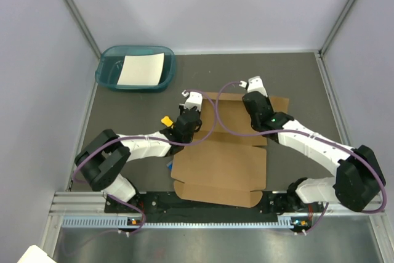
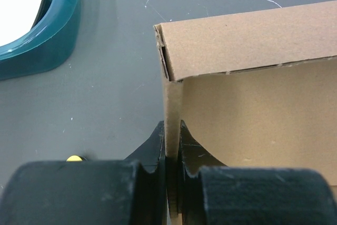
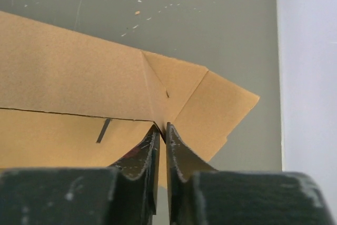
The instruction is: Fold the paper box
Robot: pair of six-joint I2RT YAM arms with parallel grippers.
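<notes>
Twice over, clamping the paper box [image 1: 218, 164]: pinching its upright side wall between the left gripper's [image 2: 171, 130] nearly closed jaws, nipping a folded corner flap between the right gripper's [image 3: 163, 130] narrow jaws, holding raised cardboard just ahead of both.

There is one paper box [image 1: 221, 164] of brown cardboard. Two grippers are on it, the left gripper [image 2: 172, 130] and the right gripper [image 3: 162, 130]. One teal tray [image 1: 106, 73] sits beyond and left of the left gripper, holding one white paper sheet [image 1: 141, 69]. One small yellow object [image 1: 166, 119] lies just left of that gripper.
</notes>
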